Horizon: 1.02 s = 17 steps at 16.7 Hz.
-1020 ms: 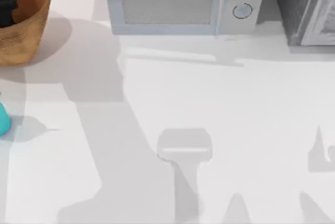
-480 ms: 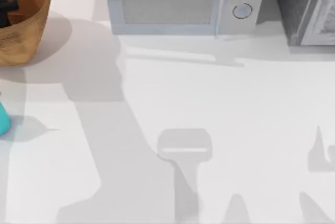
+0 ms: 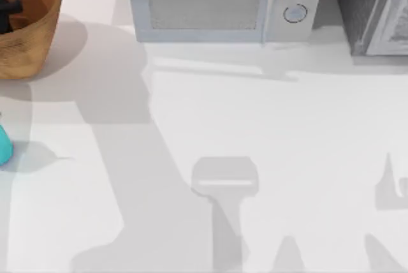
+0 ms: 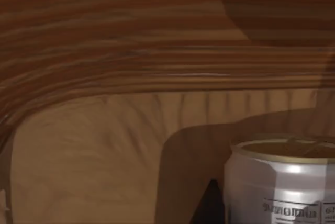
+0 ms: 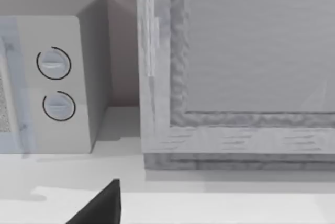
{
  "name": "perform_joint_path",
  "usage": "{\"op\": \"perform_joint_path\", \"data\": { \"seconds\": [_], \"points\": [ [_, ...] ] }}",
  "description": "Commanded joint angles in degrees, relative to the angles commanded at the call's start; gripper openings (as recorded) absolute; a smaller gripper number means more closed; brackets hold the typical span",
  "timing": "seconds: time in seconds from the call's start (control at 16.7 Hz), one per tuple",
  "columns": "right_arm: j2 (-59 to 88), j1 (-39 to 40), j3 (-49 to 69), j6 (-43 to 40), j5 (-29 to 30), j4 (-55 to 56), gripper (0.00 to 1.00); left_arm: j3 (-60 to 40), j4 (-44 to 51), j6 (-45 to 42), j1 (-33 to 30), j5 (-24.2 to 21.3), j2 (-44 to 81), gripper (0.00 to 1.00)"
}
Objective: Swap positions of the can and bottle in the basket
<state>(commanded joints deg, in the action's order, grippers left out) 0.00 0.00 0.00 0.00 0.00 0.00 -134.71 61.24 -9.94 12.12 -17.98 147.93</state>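
The round woven brown basket stands at the table's far left corner. My left gripper shows as a dark shape down inside it. In the left wrist view the ribbed basket wall is very close. The can, pale with a dull gold top and dark lettering, stands upright on the basket floor just ahead of that gripper. The teal bottle stands on the table at the left edge, outside the basket and nearer than it. A dark part of my right gripper shows in the right wrist view.
A white microwave with two round knobs stands along the back edge. A grey cabinet fills the back right corner, close in front of the right wrist camera. Arm shadows lie across the white tabletop.
The dark shape of my left gripper has shifted slightly inside the basket. The bottle, the basket and the right arm's view have stayed put.
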Motion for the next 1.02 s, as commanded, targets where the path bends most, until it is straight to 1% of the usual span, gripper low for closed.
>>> {"op": "perform_joint_path", "data": {
  "seconds": [0.18,0.3,0.42,0.66,1.02],
  "points": [
    [0.0,0.0,0.0,0.0,0.0,0.0,1.0,5.2,-2.0,1.3,0.0,1.3,-5.1,0.0],
    [0.0,0.0,0.0,0.0,0.0,0.0,1.0,11.5,-5.0,2.3,-0.4,2.7,-11.4,0.0],
    [0.0,0.0,0.0,0.0,0.0,0.0,1.0,19.6,-9.2,3.3,-1.1,4.3,-20.2,0.0],
    [0.0,0.0,0.0,0.0,0.0,0.0,1.0,40.0,-19.8,5.0,-3.1,7.7,-43.3,0.0],
    [0.0,0.0,0.0,0.0,0.0,0.0,1.0,76.2,-37.1,7.1,-6.6,12.5,-84.6,0.0]
  ]
}}
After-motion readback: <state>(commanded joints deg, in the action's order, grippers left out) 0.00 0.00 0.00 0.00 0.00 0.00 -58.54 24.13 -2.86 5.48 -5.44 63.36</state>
